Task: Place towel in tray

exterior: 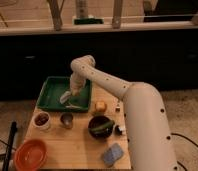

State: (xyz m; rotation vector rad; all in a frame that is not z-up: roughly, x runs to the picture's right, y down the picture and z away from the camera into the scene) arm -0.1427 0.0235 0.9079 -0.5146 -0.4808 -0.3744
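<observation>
The green tray (52, 92) lies at the back left of the wooden table. My arm reaches in from the lower right, bends at the elbow (84, 64) and points down into the tray. My gripper (67, 97) is over the tray's right half, low above its floor. A pale strip that looks like the towel (77, 105) lies on the tray floor just below and slightly left of the gripper. Whether the gripper touches it I cannot tell.
On the table (77, 145) stand a red bowl (31, 154), a small white bowl with red contents (42, 120), a metal cup (67, 120), a black bowl holding something green (101, 126), a yellow object (99, 106) and a grey-blue sponge (112, 154). A dark counter runs behind.
</observation>
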